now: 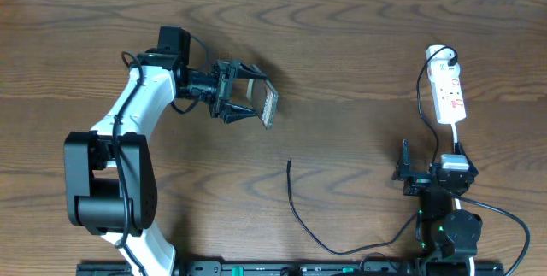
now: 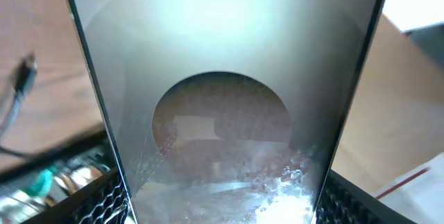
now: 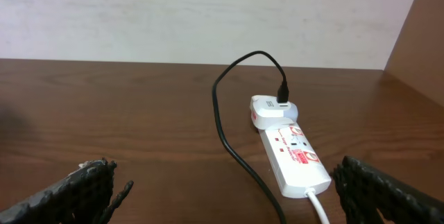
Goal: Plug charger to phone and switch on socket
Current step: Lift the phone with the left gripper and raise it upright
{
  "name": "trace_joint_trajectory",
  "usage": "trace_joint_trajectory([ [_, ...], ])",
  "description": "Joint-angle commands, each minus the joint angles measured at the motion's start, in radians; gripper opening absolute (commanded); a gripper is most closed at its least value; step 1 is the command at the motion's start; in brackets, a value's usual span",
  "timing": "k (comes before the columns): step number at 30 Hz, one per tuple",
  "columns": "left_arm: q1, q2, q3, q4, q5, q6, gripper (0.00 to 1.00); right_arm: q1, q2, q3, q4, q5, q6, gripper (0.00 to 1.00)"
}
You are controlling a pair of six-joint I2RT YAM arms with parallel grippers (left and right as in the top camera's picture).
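Observation:
My left gripper [image 1: 245, 102] is shut on the phone [image 1: 268, 106] and holds it off the table, left of centre. In the left wrist view the phone [image 2: 222, 99] fills the frame, its screen showing a brownish oval, between my fingers [image 2: 218, 207]. The charger's black cable [image 1: 301, 219] lies on the table with its connector tip [image 1: 289, 164] free, below right of the phone; the tip also shows in the left wrist view [image 2: 26, 71]. The white socket [image 1: 448, 93] lies at the right. My right gripper [image 1: 408, 174] is open and empty, short of the socket [image 3: 293, 153].
A white adapter [image 3: 268, 109] sits plugged in at the socket's far end, with the black cable [image 3: 223, 116] looping out of it. The socket's white cord [image 3: 320, 207] runs toward my right arm. The table's far edge meets a pale wall.

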Motion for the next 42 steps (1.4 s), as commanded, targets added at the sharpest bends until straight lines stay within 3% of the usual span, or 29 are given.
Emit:
trace_joint_trajectory([
  [1,0.0,-0.021,0.021,0.022,0.099,-0.214,0.08,0.009,-0.005,-0.001,-0.003,0.008,-0.016,0.99],
  [6,0.001,-0.021,0.021,0.143,0.175,-0.333,0.07,0.009,-0.005,-0.001,-0.003,0.008,-0.016,0.99],
  [16,0.002,-0.021,0.021,0.168,0.203,-0.423,0.07,0.009,-0.005,-0.001,-0.003,0.008,-0.016,0.99],
  [24,0.002,-0.021,0.021,0.272,0.204,-0.518,0.07,0.009,-0.005,-0.001,-0.003,0.008,-0.016,0.99],
  [42,0.002,-0.021,0.021,0.287,0.193,-0.532,0.07,0.009,-0.005,-0.001,-0.003,0.008,-0.016,0.99],
])
